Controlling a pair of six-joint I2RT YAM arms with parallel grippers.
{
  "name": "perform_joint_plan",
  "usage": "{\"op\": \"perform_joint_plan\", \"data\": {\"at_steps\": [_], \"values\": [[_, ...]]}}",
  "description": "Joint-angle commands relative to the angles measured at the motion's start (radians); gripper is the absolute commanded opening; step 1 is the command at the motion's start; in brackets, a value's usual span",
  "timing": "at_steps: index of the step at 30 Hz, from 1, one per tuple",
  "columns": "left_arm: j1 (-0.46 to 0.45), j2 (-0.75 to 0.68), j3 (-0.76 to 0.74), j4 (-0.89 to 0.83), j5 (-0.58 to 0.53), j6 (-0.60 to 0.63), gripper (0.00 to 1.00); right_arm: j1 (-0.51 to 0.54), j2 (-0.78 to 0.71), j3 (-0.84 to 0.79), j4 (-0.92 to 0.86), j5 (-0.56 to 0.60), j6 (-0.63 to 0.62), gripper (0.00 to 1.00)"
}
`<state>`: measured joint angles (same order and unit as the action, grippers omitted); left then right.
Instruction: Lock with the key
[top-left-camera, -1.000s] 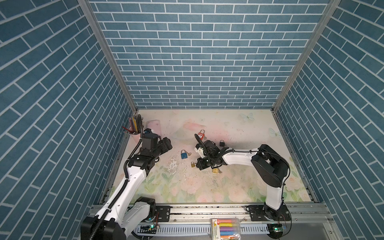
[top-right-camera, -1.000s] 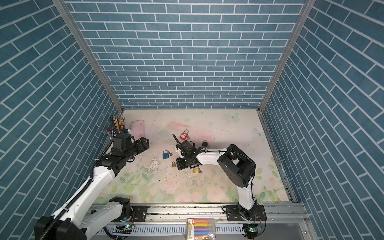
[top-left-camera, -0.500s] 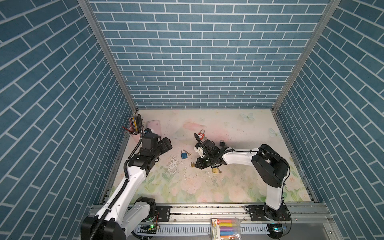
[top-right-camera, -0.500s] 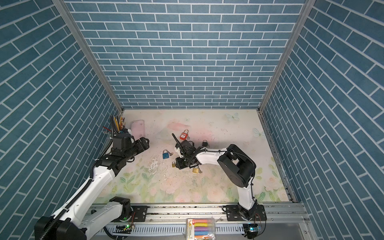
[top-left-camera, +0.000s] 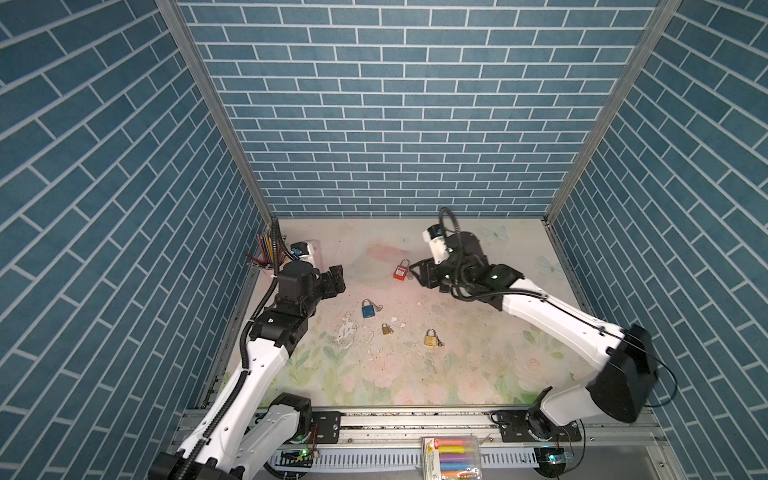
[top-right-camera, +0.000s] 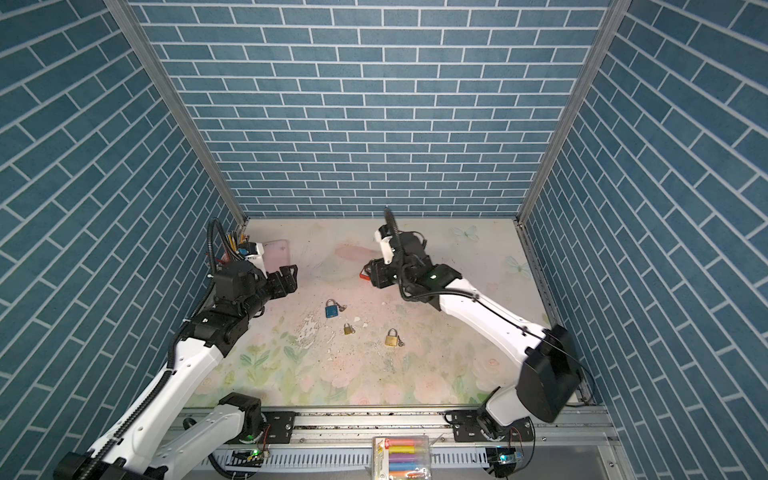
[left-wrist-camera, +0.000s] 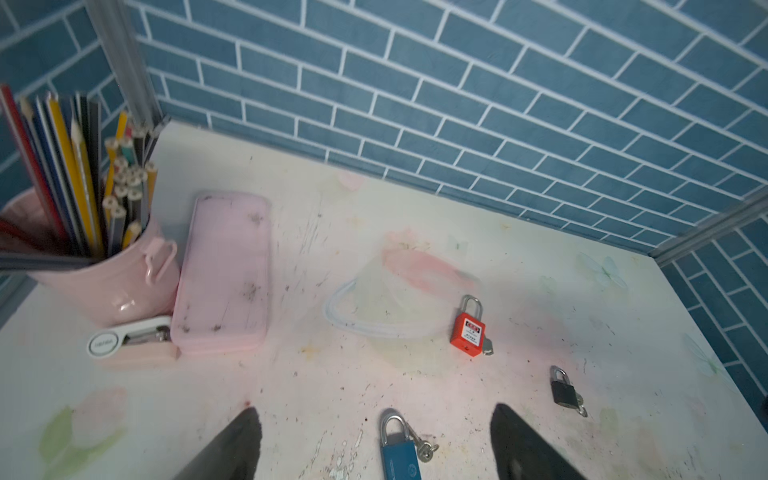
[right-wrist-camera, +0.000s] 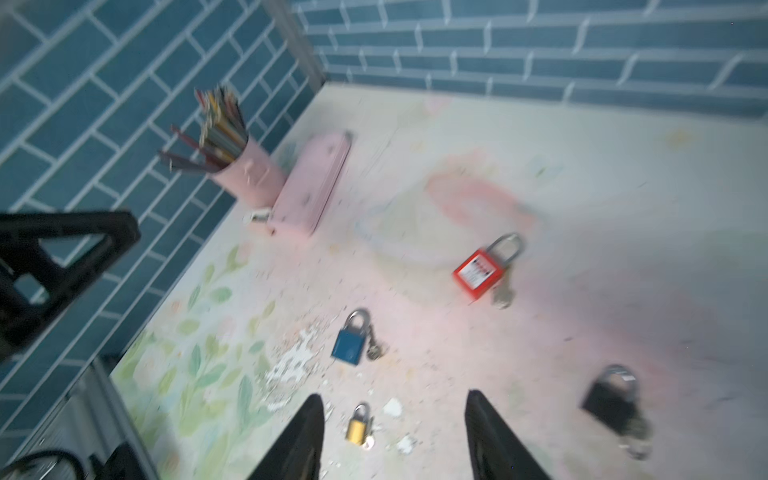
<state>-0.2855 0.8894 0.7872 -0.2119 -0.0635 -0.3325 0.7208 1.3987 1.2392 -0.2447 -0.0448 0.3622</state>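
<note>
Nearest us on the worktop (top-left-camera: 478, 374): big gold padlock (top-left-camera: 430, 337), key (top-left-camera: 439, 343) at its base, small gold padlock (top-left-camera: 387, 329) beside. Just beyond, blue padlock (top-left-camera: 367, 309). Left claw (top-left-camera: 336, 279) spread wide, empty, hanging near it. Right claw (right-wrist-camera: 395, 397) spread, empty, raised by the red padlock (top-left-camera: 400, 272); black padlock (left-wrist-camera: 563, 390) under that arm. We judge it between locks, which lock we cannot tell; next the right arm draws back, away from the locks. Middle open; pencil cup (left-wrist-camera: 124, 274) and pink case (left-wrist-camera: 224, 270) crowd the far left corner.
</note>
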Motion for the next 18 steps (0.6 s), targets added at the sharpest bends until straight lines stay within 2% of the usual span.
{"op": "perform_joint_plan", "data": {"at_steps": [1, 4, 7, 10, 13, 15, 18], "values": [[-0.099, -0.063, -0.085, 0.200, -0.122, 0.294, 0.87, -0.126, -0.113, -0.097, -0.035, 0.162, -0.059, 0.61], [-0.155, -0.118, -0.239, 0.430, -0.112, 0.481, 0.87, -0.302, -0.234, -0.228, 0.008, 0.224, -0.018, 0.62], [-0.128, -0.114, -0.369, 0.627, -0.211, 0.459, 0.87, -0.477, -0.359, -0.415, 0.095, 0.328, 0.022, 0.62], [-0.021, -0.040, -0.421, 0.668, -0.188, 0.381, 0.87, -0.617, -0.487, -0.646, 0.260, 0.425, 0.020, 0.61], [0.060, 0.030, -0.479, 0.732, -0.212, 0.307, 0.87, -0.667, -0.578, -0.869, 0.484, 0.555, -0.034, 0.60], [0.078, 0.069, -0.516, 0.784, -0.226, 0.325, 0.87, -0.674, -0.604, -0.995, 0.640, 0.635, -0.061, 0.61], [0.102, 0.143, -0.567, 0.874, -0.269, 0.320, 0.87, -0.679, -0.550, -1.121, 0.862, 0.690, -0.083, 0.61]]}}
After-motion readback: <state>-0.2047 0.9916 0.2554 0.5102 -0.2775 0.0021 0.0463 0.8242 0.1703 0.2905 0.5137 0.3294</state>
